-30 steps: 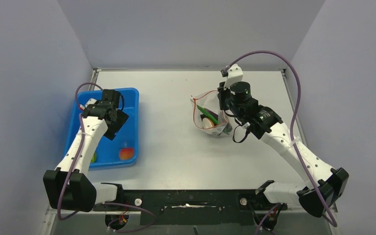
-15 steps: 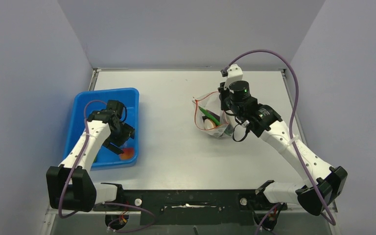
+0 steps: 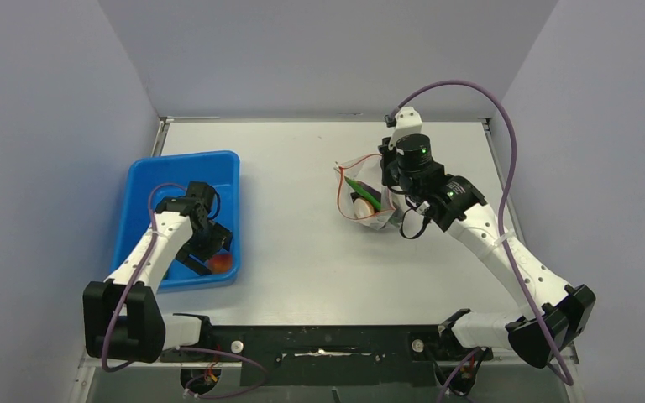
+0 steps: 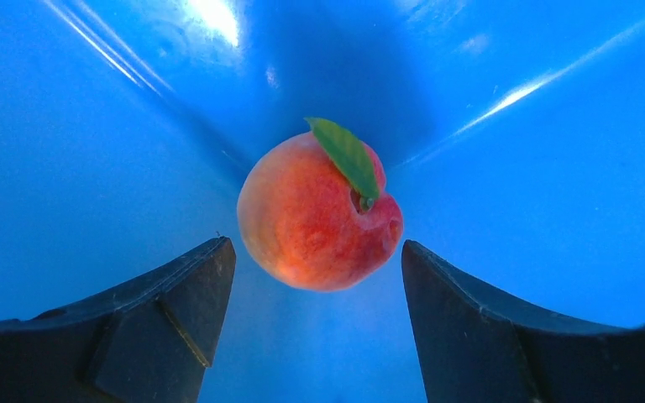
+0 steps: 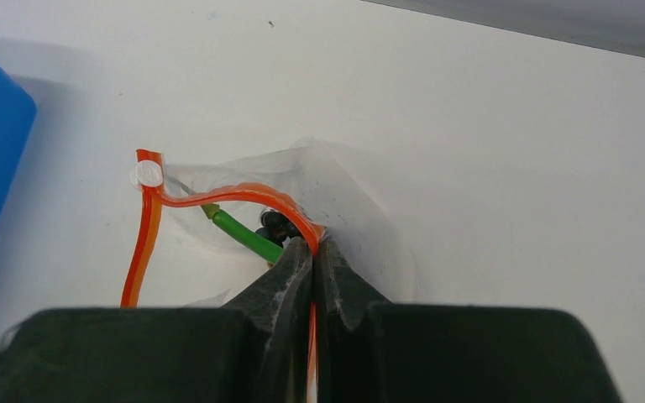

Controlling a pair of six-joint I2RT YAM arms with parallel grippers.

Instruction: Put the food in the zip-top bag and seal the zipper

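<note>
An orange-red fruit with a green leaf lies just ahead of the left tool. It sits squarely between the tool's two fingers, which stand wide apart on either side and touch nothing. The tool appears lined up to close on the fruit, the next piece of food bound for the bag.

Across the table, the right tool is clamped tight on the zipper of the zip-top bag. It pinches the red strip at one point, so the rest of the strip bows outward to the left of its tips. That pinch seems meant to prop the mouth open for loading.

A green pod lies inside the bag just ahead of the fingers, beside something small and dark that may be the grape bunch. From overhead, a pale disc shows through the plastic.

The fruit rests in the blue tray, whose walls meet in a corner directly beyond it. That leaves the left tool's fingers little room to reach past it. The bag's mouth is narrow and floppy, and the pod's tip lies close under the strip. There it could catch the fruit going in, or foul the seal later.
</note>
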